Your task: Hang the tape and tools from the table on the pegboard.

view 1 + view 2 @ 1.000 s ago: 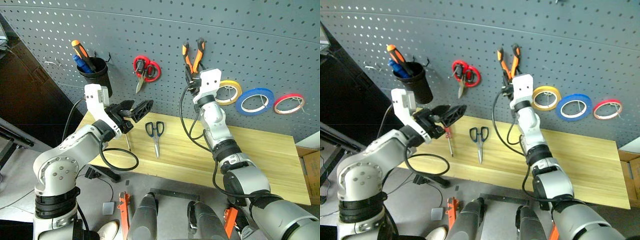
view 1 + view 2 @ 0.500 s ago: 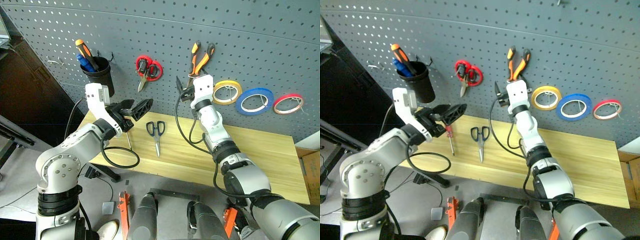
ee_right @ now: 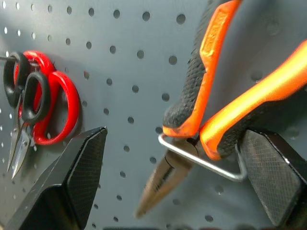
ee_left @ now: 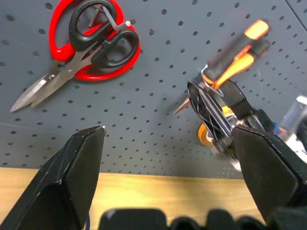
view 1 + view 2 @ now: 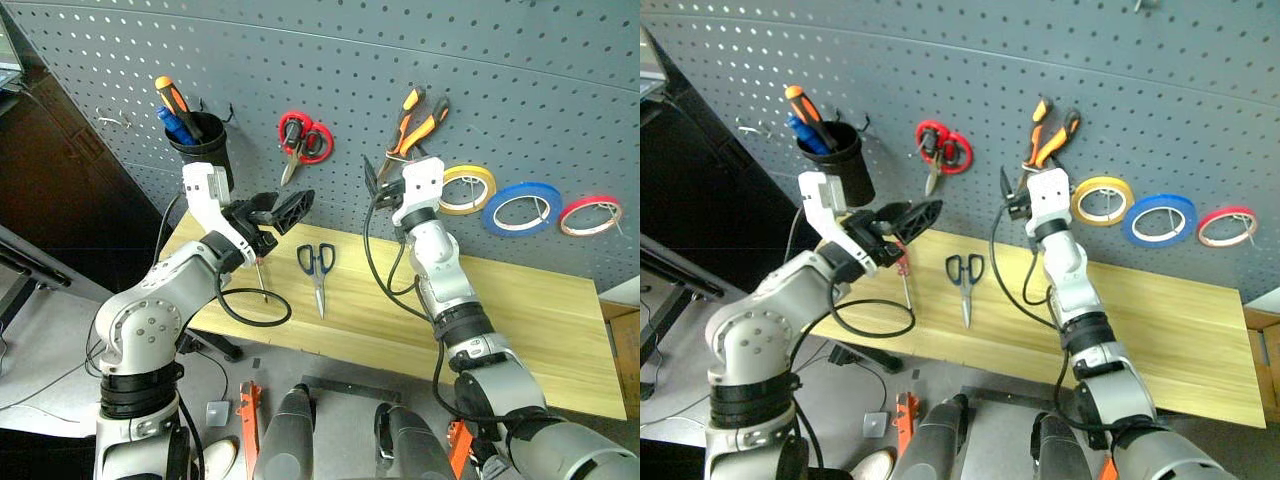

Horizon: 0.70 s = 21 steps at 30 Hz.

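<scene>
1. Right end effector gapes wide, empty, just below the pliers hanging on a pegboard hook.
2. Left end effector spreads open, empty, above the bench.
3. One blue scissors and one red screwdriver lie on the bench; one blue tape hangs.

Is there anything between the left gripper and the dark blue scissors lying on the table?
Nothing visible blocks the way. The left gripper, jaws open, hangs above the table, and the dark blue scissors lie flat on bare wood below and beside it. The small red-handled screwdriver lies apart, on the scissors' far side from the right gripper.
</scene>
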Available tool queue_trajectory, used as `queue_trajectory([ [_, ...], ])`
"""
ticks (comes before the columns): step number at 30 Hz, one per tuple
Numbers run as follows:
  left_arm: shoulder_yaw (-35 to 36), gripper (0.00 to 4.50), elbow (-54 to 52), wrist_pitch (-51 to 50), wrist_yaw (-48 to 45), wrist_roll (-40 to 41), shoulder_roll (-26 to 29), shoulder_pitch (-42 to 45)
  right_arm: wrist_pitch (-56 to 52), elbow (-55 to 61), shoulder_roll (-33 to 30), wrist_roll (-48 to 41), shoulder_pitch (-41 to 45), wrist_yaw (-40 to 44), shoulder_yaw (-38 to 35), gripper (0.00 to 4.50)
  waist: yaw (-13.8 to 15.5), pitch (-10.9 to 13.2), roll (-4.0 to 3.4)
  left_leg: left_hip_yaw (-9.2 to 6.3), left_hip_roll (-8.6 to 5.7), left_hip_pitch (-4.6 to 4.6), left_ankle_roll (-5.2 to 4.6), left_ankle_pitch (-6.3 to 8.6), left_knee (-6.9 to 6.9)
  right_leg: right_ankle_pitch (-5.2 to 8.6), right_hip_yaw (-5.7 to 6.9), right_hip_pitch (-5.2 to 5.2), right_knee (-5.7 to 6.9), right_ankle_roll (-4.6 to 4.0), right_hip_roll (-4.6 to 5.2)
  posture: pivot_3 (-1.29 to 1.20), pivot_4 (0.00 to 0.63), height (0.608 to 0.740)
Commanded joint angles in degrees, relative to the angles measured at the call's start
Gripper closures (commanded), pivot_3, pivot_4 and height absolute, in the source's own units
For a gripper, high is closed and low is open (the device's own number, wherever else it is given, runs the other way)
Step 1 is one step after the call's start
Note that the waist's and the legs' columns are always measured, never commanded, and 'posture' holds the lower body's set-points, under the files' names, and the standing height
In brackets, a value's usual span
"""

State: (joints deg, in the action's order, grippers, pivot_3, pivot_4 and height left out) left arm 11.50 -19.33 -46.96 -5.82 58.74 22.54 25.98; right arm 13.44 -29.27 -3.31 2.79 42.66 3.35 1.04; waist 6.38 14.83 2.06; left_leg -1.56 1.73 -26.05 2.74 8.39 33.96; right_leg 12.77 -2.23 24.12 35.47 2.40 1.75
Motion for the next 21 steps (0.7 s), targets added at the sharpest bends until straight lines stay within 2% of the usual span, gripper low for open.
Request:
queue_trajectory([
  [1,-0.55,0.0,0.24,2.14,-2.22,-1.81,-1.0,1.67,-5.4,5.36,-1.37,-1.81,-1.18,-0.9,-2.82,0.01,-0.45,0.0,0.0,0.03,0.0,-0.09,0.02,-0.01,-0.01,0.0,0.0,0.09,0.0,0.02,-0.02,0.16,0.147,0.74],
  [6,-1.03,0.0,2.67,3.75,-4.82,-4.13,-2.29,3.03,-12.54,15.01,-2.12,-2.69,-3.69,-0.12,-2.54,0.01,-1.85,-0.02,0.01,0.02,0.01,-0.34,0.08,-0.14,0.0,-0.25,0.03,0.26,0.0,0.43,-0.09,0.14,0.126,0.74],
  [11,-0.98,0.0,3.47,4.49,-6.44,-5.75,-3.17,3.11,-19.7,25.03,-2.43,-3.7,-7.86,1.79,-1.36,0.01,-2.78,-0.49,0.06,0.03,0.02,-0.34,0.08,-0.15,0.0,-0.27,0.04,0.26,-0.01,0.48,-0.13,0.12,0.111,0.74],
  [15,-0.93,0.0,3.59,4.75,-7.15,-6.95,-3.32,2.63,-26.41,34.13,-2.5,-6.02,-11.71,5.01,0.12,0.01,-3.61,-0.69,0.07,0.05,0.02,-0.35,0.09,-0.14,-0.02,-0.27,0.02,0.26,0.02,0.49,-0.13,0.12,0.104,0.74],
  [21,-2.28,0.0,4.29,4.67,-6.97,-11.07,-3.71,0.97,-38.02,45.61,-6.3,-11.74,-16.76,13.33,2.53,0.01,-4.18,-1.91,0.12,0.04,0.02,-0.3,0.1,-0.15,0.02,-0.26,0.01,0.26,0.2,0.51,-0.16,0.1,0.104,0.74],
])
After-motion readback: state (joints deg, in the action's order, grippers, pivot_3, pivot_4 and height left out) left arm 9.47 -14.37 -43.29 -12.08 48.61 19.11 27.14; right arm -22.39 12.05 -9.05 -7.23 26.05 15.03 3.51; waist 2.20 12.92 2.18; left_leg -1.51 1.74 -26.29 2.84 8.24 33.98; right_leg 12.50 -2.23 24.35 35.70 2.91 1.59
